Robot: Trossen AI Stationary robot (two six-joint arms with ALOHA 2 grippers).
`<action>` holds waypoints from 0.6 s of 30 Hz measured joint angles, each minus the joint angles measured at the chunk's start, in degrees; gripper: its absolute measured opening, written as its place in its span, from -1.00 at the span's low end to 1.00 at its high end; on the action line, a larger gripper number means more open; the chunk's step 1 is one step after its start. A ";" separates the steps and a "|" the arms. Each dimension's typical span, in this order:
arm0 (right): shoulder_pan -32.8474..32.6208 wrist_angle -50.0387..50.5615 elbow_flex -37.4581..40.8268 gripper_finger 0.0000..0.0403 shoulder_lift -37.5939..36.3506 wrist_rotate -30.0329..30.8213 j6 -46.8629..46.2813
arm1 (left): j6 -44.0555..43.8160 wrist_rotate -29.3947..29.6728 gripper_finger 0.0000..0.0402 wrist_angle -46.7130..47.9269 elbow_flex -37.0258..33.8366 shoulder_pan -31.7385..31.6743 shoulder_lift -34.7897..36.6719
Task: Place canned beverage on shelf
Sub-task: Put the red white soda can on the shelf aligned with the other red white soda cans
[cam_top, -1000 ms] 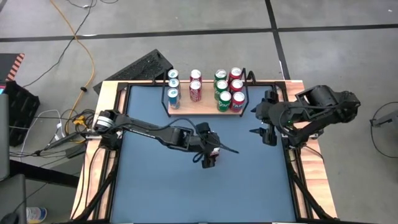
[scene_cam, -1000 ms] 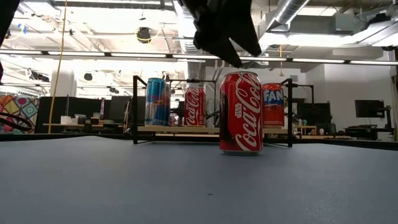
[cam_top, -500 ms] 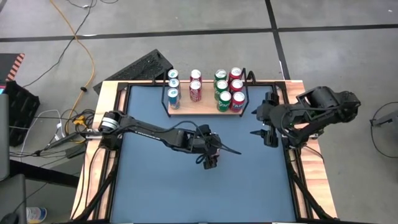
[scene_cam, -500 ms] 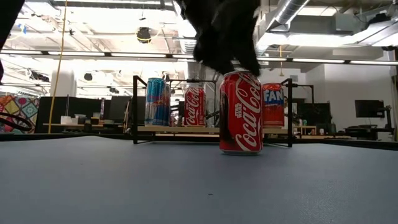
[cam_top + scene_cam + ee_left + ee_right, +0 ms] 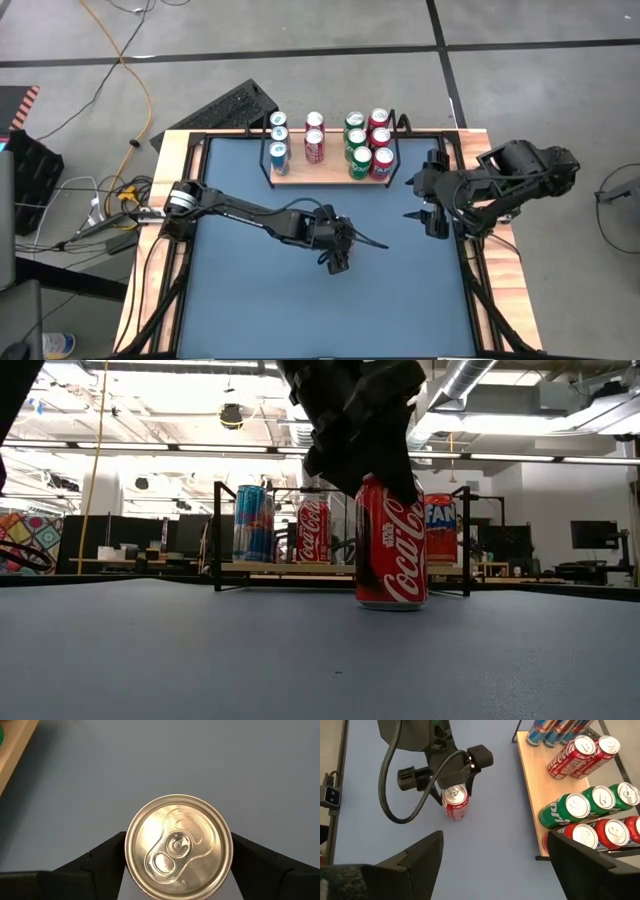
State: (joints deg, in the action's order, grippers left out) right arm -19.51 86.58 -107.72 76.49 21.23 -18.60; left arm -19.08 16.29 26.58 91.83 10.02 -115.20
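The shelf (image 5: 330, 172) stands at the far edge of the blue table (image 5: 250, 310), already carrying rows of cans. The left arm reaches to mid-table, wrist tilted downward, its left gripper (image 5: 340, 256) straddling the upright Coca-Cola can (image 5: 390, 545), one finger (image 5: 102, 855) on each side near the rim. The jaws look close to the wall; whether they grip yet I cannot tell. The can is probably rigid if full, smooth and slippery, so a hold across the upper body suits. The right gripper (image 5: 418, 198) waits spread wide, right of the shelf.
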 joint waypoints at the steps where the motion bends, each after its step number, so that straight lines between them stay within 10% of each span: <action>1: 0.00 0.00 0.00 0.68 0.00 -0.01 0.00 | -0.57 -0.04 0.40 0.64 0.46 0.00 0.00; 18: -5.09 1.19 0.02 0.68 -6.32 5.55 -2.88 | 21.72 -3.29 0.40 17.24 9.16 -7.25 12.12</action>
State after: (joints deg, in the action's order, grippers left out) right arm -24.60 87.78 -107.70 70.17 26.78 -21.48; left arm 2.64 13.00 43.82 100.99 2.77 -103.07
